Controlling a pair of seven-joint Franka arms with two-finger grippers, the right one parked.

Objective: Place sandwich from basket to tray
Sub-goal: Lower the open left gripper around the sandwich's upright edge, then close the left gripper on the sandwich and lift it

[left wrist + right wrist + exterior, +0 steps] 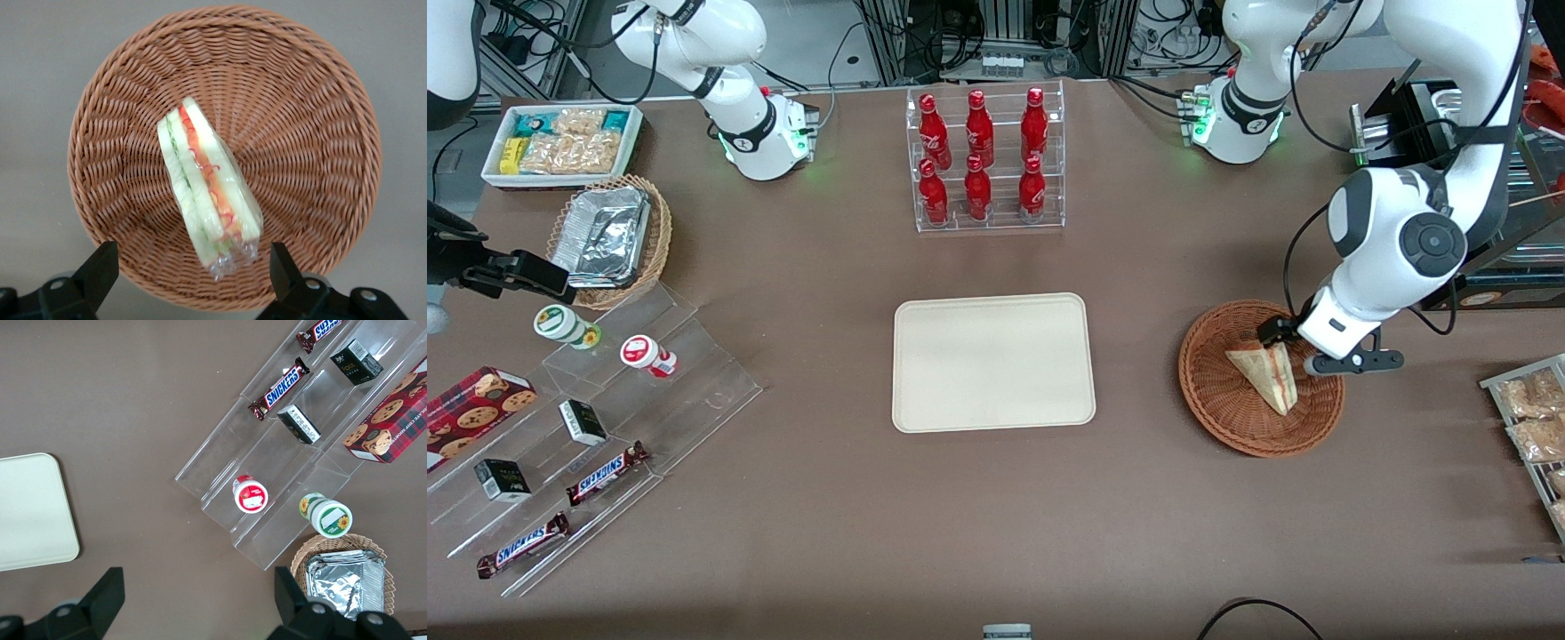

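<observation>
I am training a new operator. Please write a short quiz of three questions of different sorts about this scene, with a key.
1. True or false: the sandwich lies in the basket.
2. The gripper is: A) open above the basket, B) shut on the sandwich, C) over the tray.
3. Fill in: the rack nearer the arm bases than the tray holds ___ red bottles.

Key: 1 true; 2 A; 3 six.

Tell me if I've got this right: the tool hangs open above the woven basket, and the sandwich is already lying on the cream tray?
Not quite. The sandwich lies in the basket, as the left wrist view shows; the tray holds nothing. The tool does hang open above the basket.
</observation>
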